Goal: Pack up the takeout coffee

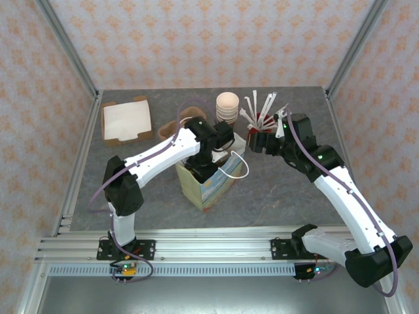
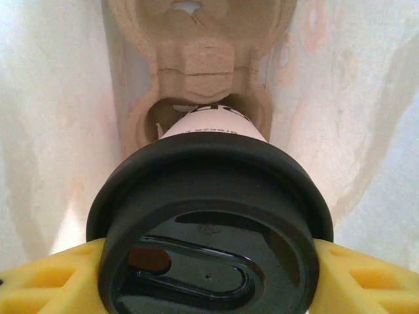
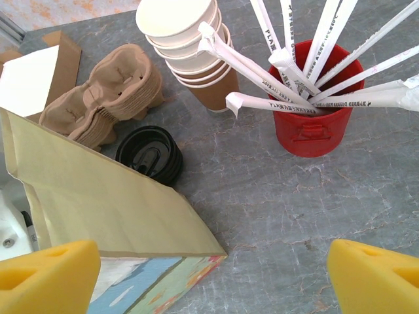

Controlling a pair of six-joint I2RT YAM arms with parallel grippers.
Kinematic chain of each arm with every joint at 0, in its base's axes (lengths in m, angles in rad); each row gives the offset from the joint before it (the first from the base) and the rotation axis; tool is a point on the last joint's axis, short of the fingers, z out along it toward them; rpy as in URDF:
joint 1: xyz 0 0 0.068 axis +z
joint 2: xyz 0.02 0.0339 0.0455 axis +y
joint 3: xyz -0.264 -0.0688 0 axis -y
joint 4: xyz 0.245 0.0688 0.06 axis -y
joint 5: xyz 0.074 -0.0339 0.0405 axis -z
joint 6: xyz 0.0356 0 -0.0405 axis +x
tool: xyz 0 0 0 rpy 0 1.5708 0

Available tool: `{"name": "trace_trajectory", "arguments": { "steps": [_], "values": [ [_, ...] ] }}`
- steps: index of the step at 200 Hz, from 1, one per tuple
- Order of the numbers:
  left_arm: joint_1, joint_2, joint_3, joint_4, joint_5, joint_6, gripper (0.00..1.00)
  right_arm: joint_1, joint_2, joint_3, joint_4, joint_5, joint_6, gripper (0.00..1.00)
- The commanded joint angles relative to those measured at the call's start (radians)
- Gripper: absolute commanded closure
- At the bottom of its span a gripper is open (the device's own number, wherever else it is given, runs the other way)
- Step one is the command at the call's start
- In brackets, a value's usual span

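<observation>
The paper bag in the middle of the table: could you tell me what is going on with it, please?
The left gripper has reached down into the paper bag and grips the takeout coffee, black lid on, between its yellow fingers. The cup's base is at a well of the pulp carrier inside the bag. The right gripper hangs open beside the bag's top edge, holding nothing.

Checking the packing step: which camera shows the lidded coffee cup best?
The left wrist view: the coffee cup and its black lid sit close up, held in the left jaws above a cardboard carrier. From above, the left arm covers the bag; the right wrist view gets the bag's outside.
</observation>
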Motion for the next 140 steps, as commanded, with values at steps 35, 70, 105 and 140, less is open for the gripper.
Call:
{"name": "trace_trajectory", "arguments": {
  "steps": [35, 70, 105, 140],
  "values": [
    [0.006, -0.001, -0.023, 0.004, -0.026, 0.017, 0.61, -0.007, 0.001, 0.029, -0.014, -0.009, 0.012, 0.09],
    [0.007, 0.006, -0.012, -0.009, -0.046, 0.008, 0.62, -0.007, 0.004, 0.029, -0.011, -0.009, 0.014, 0.1],
    [0.007, 0.006, 0.029, -0.037, -0.066, -0.005, 0.62, -0.007, 0.006, 0.029, -0.01, -0.011, 0.014, 0.09],
    [0.003, 0.003, 0.055, -0.049, -0.067, -0.014, 0.62, -0.007, 0.009, 0.028, -0.009, -0.012, 0.016, 0.09]
  ]
}}
